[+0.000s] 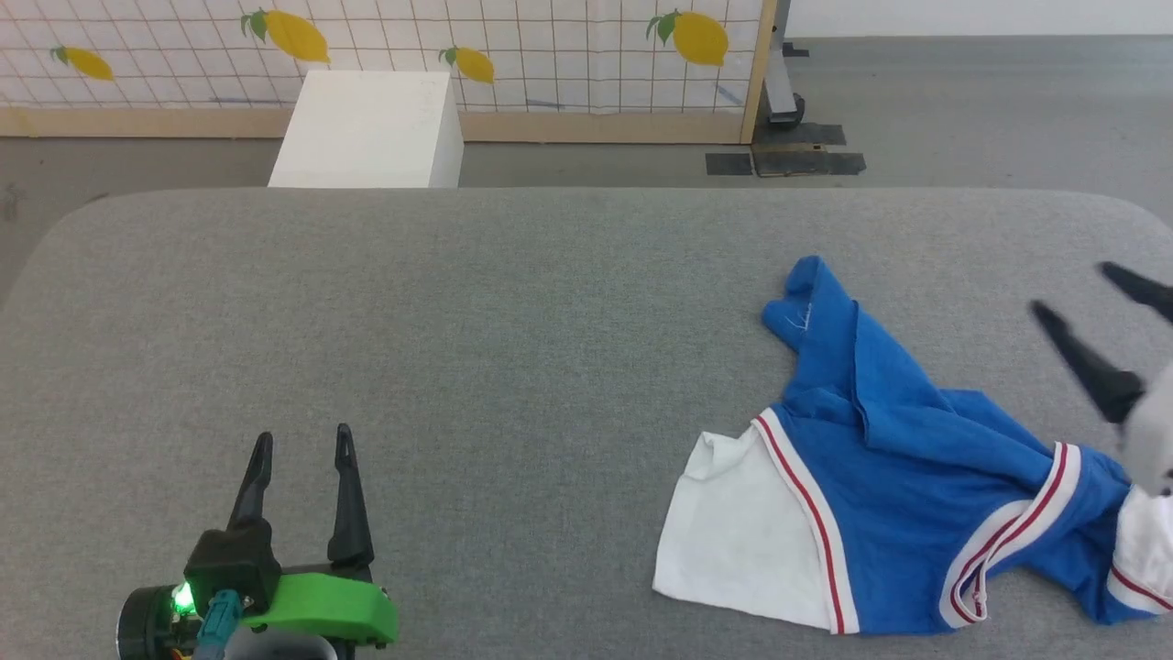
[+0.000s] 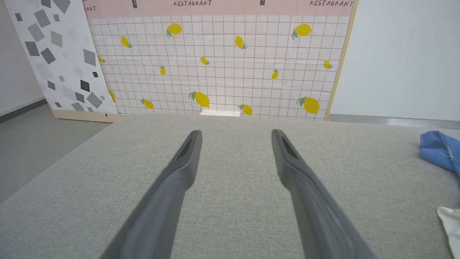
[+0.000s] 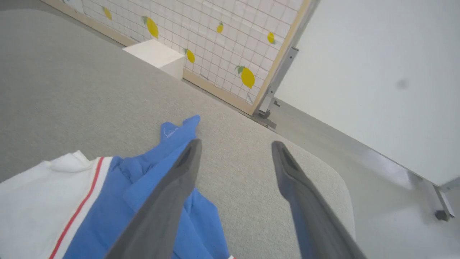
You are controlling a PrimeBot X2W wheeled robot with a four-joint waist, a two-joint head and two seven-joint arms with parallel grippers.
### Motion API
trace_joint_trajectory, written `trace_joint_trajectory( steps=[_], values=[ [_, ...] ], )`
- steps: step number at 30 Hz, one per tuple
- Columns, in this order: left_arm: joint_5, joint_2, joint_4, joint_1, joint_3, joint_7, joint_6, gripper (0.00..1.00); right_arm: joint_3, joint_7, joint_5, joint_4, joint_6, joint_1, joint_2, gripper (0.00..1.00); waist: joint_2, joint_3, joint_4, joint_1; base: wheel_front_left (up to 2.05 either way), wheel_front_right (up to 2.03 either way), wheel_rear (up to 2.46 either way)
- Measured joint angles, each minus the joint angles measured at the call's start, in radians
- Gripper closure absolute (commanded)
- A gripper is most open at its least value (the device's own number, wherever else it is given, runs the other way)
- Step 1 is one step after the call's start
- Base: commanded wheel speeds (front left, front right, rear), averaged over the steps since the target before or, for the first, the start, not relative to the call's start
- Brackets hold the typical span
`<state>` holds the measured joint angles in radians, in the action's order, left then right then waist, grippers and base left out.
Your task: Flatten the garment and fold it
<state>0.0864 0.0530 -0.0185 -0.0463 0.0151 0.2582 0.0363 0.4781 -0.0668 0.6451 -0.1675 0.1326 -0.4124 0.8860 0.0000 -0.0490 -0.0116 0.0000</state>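
Note:
The garment, a royal-blue T-shirt with white sleeves edged in red, lies crumpled on the right part of the grey table. One white sleeve is spread to its left, and a blue tip points toward the far side. My right gripper hovers open at the right edge, just beyond the garment, holding nothing. In the right wrist view the garment lies under and left of the right gripper. My left gripper stands open over bare table at the lower left, far from the garment; the left gripper is empty.
A white box stands on the floor behind the table, before a lemon-print panel. A metal stand foot sits by the panel's right end. The table's rounded right corner is close to my right gripper.

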Motion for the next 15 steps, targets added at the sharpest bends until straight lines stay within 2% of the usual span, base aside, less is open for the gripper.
trace_joint_trajectory(
  steps=[3,8,12,15],
  values=[
    [0.000,0.000,0.000,0.000,-0.003,0.000,-0.001,0.00,0.085,-0.151,-0.014,0.131,0.000,-0.044,-0.005,0.00,0.0000,-0.007,-0.010,0.0000,0.00,0.00,0.00],
    [0.001,0.000,-0.001,0.002,-0.011,0.000,0.000,0.00,0.296,-0.388,0.009,0.250,0.000,-0.143,0.006,0.00,0.0000,-0.022,-0.034,0.0000,0.00,0.00,0.00],
    [0.004,0.000,-0.001,0.007,-0.024,0.000,0.005,0.00,0.461,-0.530,0.055,0.237,0.000,-0.225,0.011,0.00,0.0000,-0.038,-0.057,0.0000,0.00,0.00,0.00],
    [0.012,0.000,0.000,0.011,-0.027,0.000,0.010,0.00,0.543,-0.570,0.112,0.181,0.000,-0.268,-0.013,0.00,0.0000,-0.056,-0.071,0.0000,0.00,0.00,0.00]
  ],
)
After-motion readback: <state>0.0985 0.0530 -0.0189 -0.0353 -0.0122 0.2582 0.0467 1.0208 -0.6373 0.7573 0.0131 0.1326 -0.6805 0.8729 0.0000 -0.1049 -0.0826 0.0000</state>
